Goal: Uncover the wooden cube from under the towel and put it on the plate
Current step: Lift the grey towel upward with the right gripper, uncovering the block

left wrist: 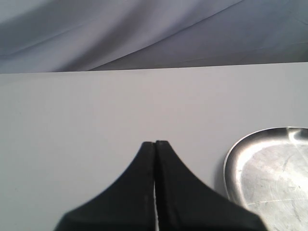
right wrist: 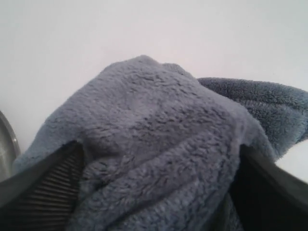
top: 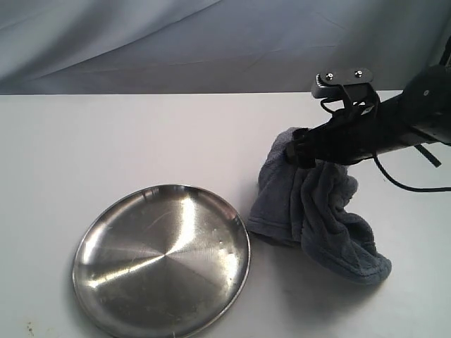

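Note:
The blue-grey towel (top: 318, 211) lies bunched between the open fingers of my right gripper (top: 299, 149) just right of the steel plate (top: 162, 260), its lower folds drooping to the table. In the right wrist view the towel (right wrist: 154, 106) bulges thickly between the two fingers (right wrist: 48, 192), which are still closing from both sides, so my right gripper (right wrist: 159, 156) is not yet shut on it. The wooden cube is hidden; I cannot tell whether it sits inside the bundle. My left gripper (left wrist: 155, 143) is shut with nothing in it, low over the table beside the plate (left wrist: 269, 168), which holds nothing.
The white table (top: 127, 141) runs back to a draped blue-grey backdrop (top: 176, 42). The right arm's black body and cable (top: 402, 120) reach in from the right edge. The plate's rim (right wrist: 5, 144) shows close to the towel.

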`<state>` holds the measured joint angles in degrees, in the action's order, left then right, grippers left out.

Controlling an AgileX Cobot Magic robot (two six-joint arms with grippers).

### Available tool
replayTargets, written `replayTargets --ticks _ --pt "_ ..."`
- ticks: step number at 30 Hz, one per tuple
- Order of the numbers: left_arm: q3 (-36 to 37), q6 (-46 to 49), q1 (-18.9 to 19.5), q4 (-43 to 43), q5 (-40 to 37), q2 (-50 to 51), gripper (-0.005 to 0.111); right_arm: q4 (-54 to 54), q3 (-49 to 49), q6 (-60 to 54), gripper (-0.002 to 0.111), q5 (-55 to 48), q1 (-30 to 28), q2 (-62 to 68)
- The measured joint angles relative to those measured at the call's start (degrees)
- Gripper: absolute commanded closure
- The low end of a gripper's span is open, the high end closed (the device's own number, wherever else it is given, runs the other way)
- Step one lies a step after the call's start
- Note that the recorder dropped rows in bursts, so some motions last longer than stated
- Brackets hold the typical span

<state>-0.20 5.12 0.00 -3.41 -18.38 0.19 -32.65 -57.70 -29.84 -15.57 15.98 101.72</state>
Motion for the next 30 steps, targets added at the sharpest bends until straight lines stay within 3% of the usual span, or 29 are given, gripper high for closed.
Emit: replayTargets --ticks 7,30 --pt "0.0 0.0 0.0 0.0 0.0 0.0 0.107 -0.7 -0.1 0.5 0.108 0.7 0.0 0.0" --pt "0.0 0.0 0.0 0.0 0.0 0.0 0.107 2.8 0.2 -7.4 0.108 -15.8 0.0 -17.0"
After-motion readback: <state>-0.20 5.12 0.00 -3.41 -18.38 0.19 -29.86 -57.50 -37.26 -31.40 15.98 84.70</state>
